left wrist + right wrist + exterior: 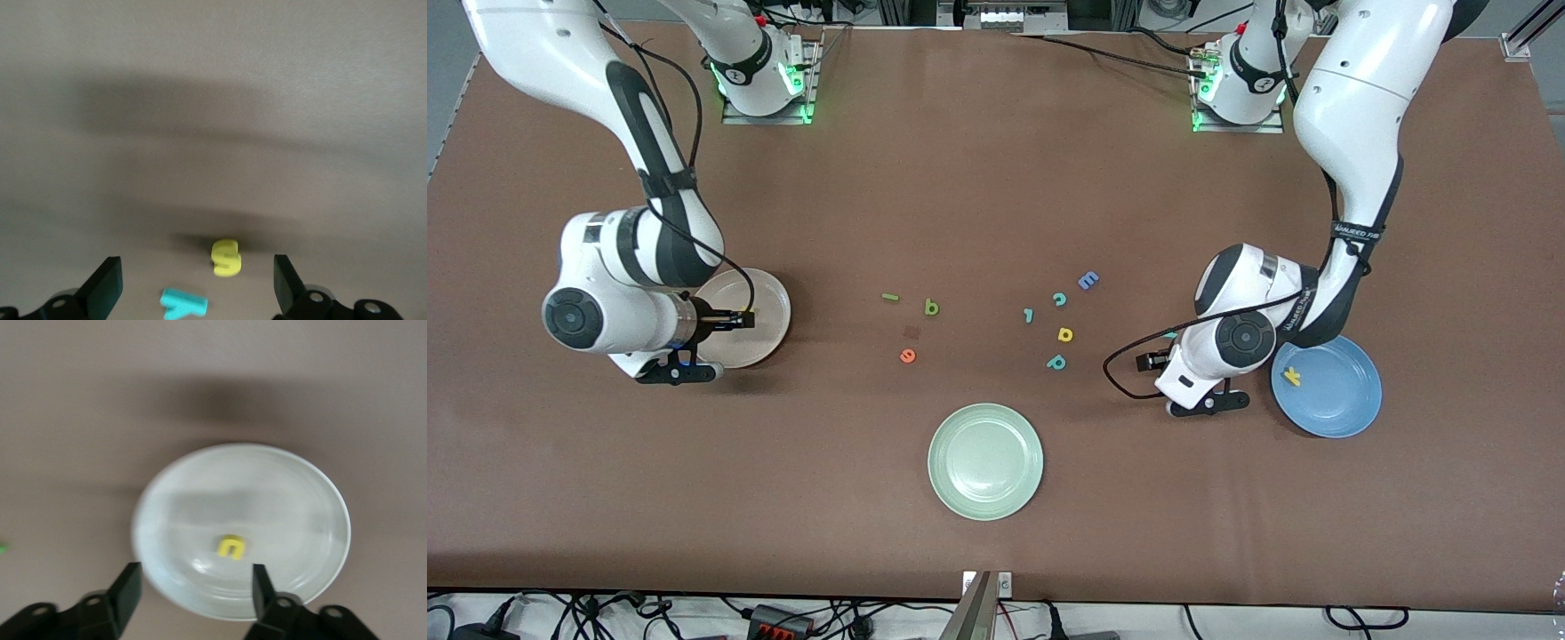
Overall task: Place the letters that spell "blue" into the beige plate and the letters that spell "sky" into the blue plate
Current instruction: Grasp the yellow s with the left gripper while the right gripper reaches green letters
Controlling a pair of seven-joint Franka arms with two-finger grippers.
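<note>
left wrist view shows the left tool (193, 283) with fingers spread wide apart and empty, just over the yellow s (225, 257) and teal y (183, 303), both lying on the bench (996, 160) beside the blue plate (1352, 418), which holds the yellow k (1291, 377). best take one letter at a time: centre on the s, keep clear of the y. right tool (193, 593), fingers also apart, hangs over the beige plate (320, 487) where the yellow u (231, 547) lies.

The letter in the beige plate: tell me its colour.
Yellow: the u in the beige plate, clearest in the right wrist view.
</note>
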